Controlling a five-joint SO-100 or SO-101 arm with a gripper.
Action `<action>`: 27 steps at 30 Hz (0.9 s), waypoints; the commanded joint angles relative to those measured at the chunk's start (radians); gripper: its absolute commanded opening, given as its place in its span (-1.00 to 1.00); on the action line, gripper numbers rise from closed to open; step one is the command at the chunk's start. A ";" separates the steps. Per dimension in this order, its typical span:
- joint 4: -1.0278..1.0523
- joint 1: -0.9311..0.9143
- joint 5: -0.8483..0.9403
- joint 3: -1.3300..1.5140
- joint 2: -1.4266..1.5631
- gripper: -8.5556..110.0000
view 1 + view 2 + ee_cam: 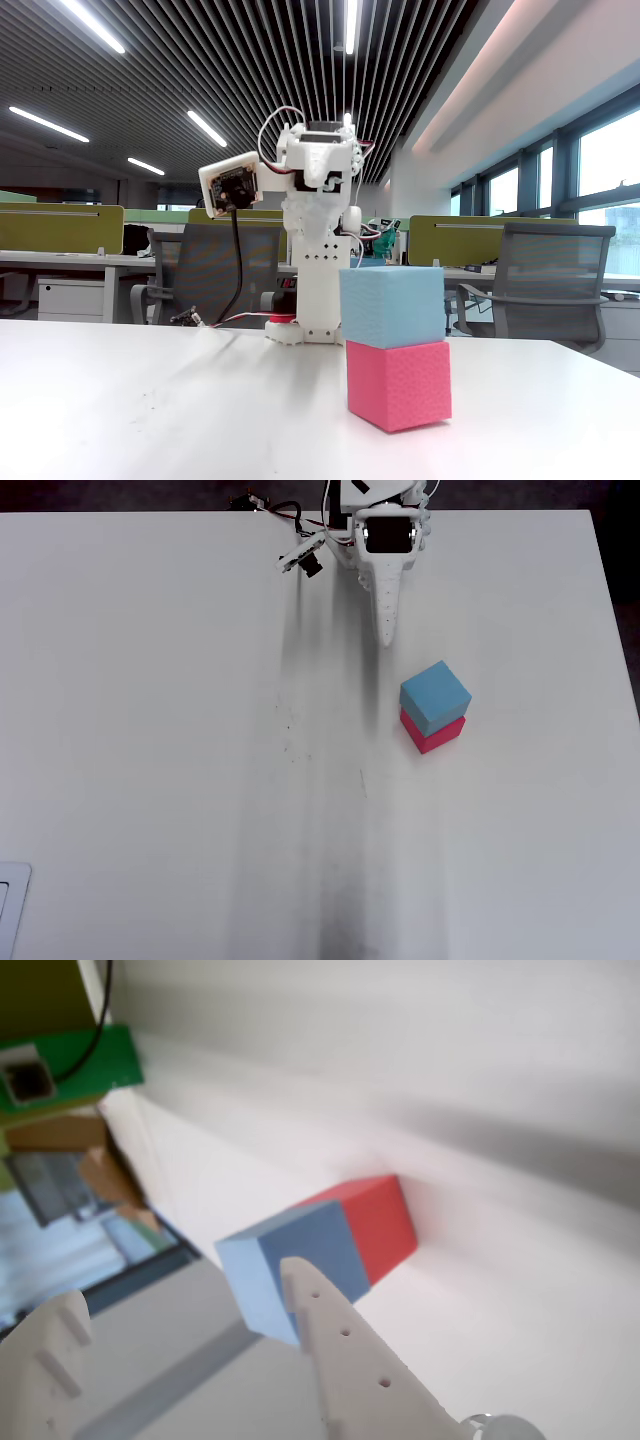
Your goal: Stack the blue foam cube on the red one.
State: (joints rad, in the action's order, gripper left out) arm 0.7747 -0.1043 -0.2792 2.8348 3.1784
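**Operator A:** Status. The blue cube [392,306] sits on top of the red cube [398,384], and both stand on the white table [150,400]. From where I am driving, I judge the stack made.

**Operator B:** Alignment?

**Operator A:** Not flush. In the fixed view the blue cube overhangs slightly to the left. The overhead view shows it offset, with a strip of the red cube [436,735] visible below the blue cube [434,695]. The contact area still looks large.

**Operator B:** Pincer state?

**Operator A:** The pincer [180,1305] is spread wide and holds nothing. In the wrist view one finger [350,1355] overlaps the blue cube [285,1265] in the picture. I cannot tell from that view whether it touches; the overhead view shows the pincer tip [386,635] apart from the stack.

**Operator B:** Failure modes from here?

**Operator A:** Three, in my judgement.
1. A sideways sweep of the arm [320,200] could clip the blue cube. Foam is light and would slide or topple easily.
2. A low pass toward the stack could push both cubes across the table.
3. The offset reduces the margin, so a jolt to the table may shift the upper cube.

**Operator B:** Precaution?

**Operator A:** I would lift clear first, then move away from the stack.
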 commanded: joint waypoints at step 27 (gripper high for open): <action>-0.104 -0.011 -0.008 0.127 0.006 -0.45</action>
State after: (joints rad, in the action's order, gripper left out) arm 0.6872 -0.1166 -0.2792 2.9621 3.1784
